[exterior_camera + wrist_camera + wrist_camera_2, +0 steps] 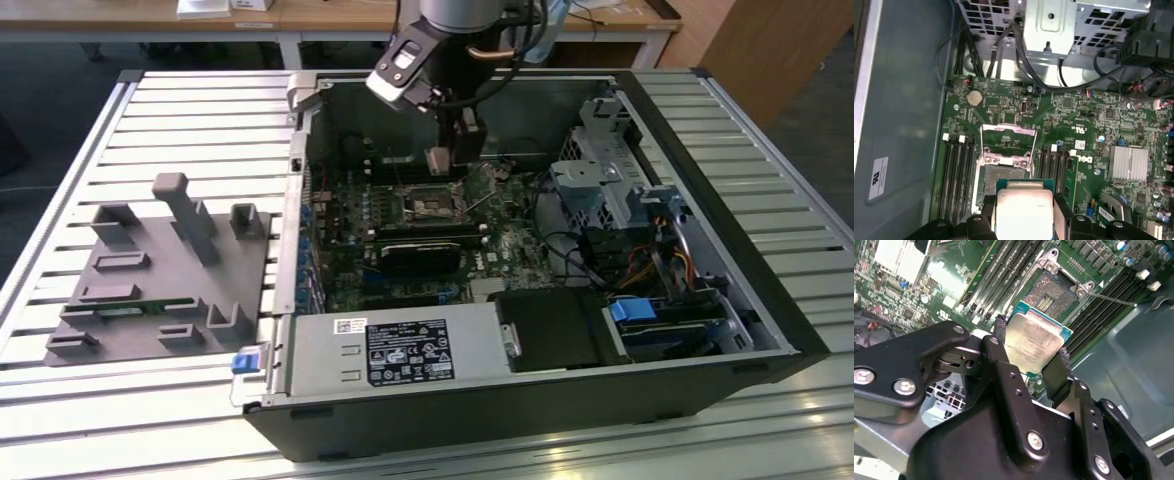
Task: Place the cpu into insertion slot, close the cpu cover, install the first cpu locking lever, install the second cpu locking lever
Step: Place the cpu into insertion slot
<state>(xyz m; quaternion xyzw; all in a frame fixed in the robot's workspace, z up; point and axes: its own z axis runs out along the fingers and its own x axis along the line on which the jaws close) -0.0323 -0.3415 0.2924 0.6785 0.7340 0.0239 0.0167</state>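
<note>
While my claw (pixel 1032 346) grips the cpu (pixel 1038 334) by two opposite edges, its underside touching nothing, I hang over the insertion slot (pixel 424 205) at the centre of the exterior view. The cpu cover (pixel 1007 142) stands flipped up, so nothing blocks the way down.

Open PC case (pixel 534 405) w/ grey fixture (pixel 150 275) beside it.

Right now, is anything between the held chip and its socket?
Nothing visible. The black fingers grip the silvery-grey square cpu, and the dark pin-field insertion slot with its silver rim lies bare; the thin silver frame cover stands swung up off it.
</note>
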